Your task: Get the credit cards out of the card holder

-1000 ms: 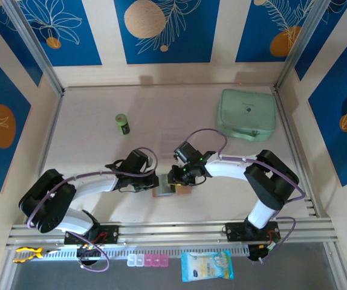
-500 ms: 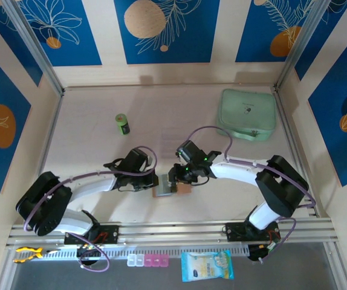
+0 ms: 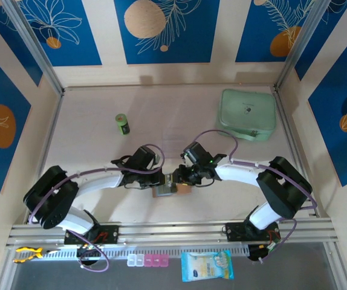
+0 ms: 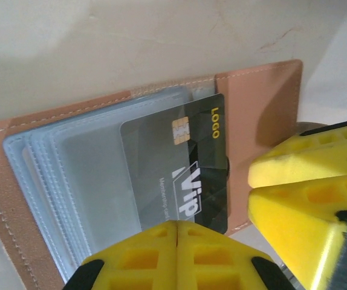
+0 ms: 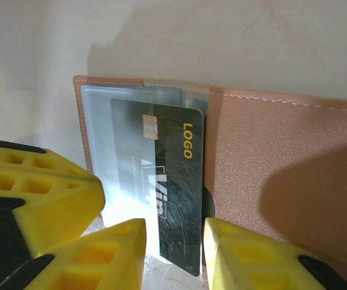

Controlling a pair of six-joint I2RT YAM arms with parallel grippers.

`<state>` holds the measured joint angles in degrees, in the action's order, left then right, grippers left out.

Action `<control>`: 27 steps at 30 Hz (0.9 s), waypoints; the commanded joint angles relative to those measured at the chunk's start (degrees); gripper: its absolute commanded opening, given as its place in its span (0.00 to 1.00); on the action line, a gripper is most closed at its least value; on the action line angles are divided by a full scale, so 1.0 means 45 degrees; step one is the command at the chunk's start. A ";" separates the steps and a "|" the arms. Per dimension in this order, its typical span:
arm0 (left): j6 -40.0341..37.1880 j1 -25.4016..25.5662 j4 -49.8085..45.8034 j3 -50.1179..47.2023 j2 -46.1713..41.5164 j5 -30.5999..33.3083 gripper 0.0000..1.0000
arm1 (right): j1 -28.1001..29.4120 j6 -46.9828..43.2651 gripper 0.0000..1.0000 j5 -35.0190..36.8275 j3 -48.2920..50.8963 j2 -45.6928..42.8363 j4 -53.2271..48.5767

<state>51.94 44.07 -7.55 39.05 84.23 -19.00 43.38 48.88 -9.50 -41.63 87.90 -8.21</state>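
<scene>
The tan card holder point(image 3: 163, 192) lies open on the table between both grippers, its clear pockets point(image 4: 89, 175) facing up. A dark credit card point(image 4: 188, 163) printed "VIP" and "LOGO" sticks partway out of a pocket over the tan flap point(image 5: 282, 157). My left gripper point(image 4: 178, 228) is shut, its tips together over the pockets at the card's near edge, with nothing seen between them. My right gripper point(image 5: 175, 241) is open, its fingers straddling the end of the same card point(image 5: 176, 181). Its yellow fingers point(image 4: 306, 199) show in the left wrist view.
A mint-green case point(image 3: 248, 113) sits at the back right. A small green bottle point(image 3: 122, 124) stands at the back left. A pill box point(image 3: 149, 260), a blue packet point(image 3: 206, 266) and a yellow tool point(image 3: 28, 252) lie below the front rail.
My right gripper's jaws have spread wider around the card. Both wrists have shifted a little to the right over the card holder, which stays in place.
</scene>
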 commanded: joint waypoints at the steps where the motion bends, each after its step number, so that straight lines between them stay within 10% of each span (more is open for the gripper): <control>1: -0.0389 0.0108 -0.0466 0.0307 0.0169 0.0303 0.01 | -0.0172 0.0068 0.36 -0.0666 0.0320 -0.0251 0.0636; 27: -0.0741 0.0070 -0.0890 -0.0152 0.0443 0.1254 0.00 | -0.0967 0.0700 0.32 -0.2200 0.0634 0.1061 0.2131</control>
<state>50.22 44.16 -8.25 39.05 86.37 -15.99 39.27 51.48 -16.69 -39.62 91.46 -0.08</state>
